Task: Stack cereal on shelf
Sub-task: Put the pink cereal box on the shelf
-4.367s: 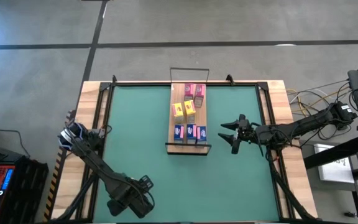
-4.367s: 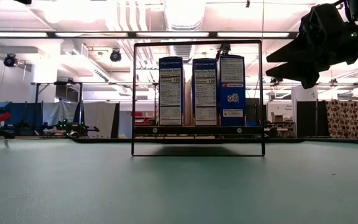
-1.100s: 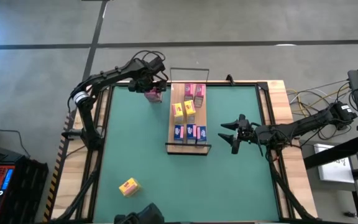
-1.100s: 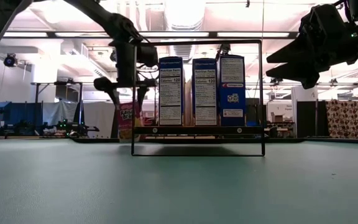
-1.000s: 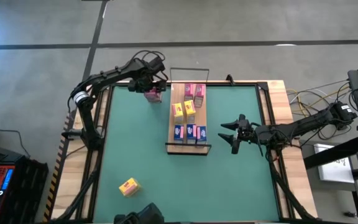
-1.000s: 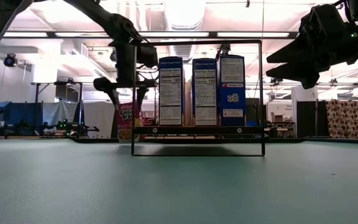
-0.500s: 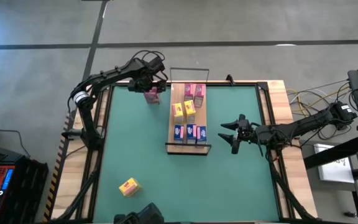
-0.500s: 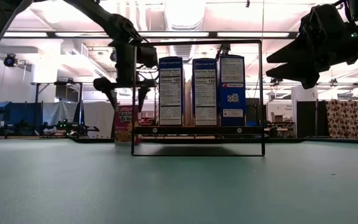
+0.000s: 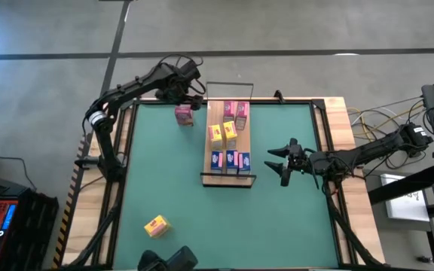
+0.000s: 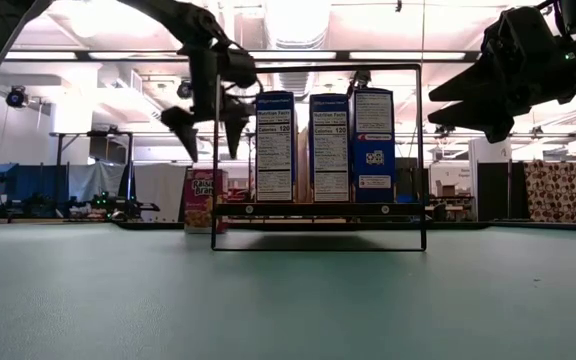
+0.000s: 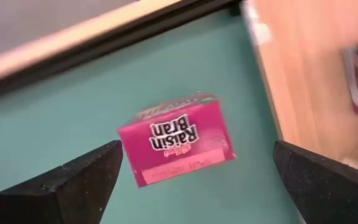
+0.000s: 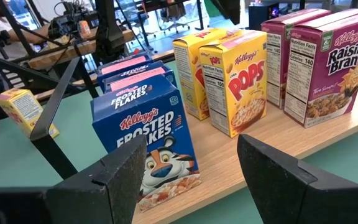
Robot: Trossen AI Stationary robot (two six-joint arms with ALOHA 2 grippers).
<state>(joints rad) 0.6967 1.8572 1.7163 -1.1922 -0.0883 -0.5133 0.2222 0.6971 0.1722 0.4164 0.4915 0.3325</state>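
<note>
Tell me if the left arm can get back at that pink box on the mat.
Probably yes: the left gripper hangs open right above the pink box, which stands alone on the mat beside the shelf, nothing between.

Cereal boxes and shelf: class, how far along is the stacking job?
Done: blue, yellow and pink boxes stand on the shelf. In hand: nothing; the open left gripper hangs above a pink Raisin Bran box standing on the table. Left: that box and the yellow box. The right gripper waits beside the shelf.
</note>
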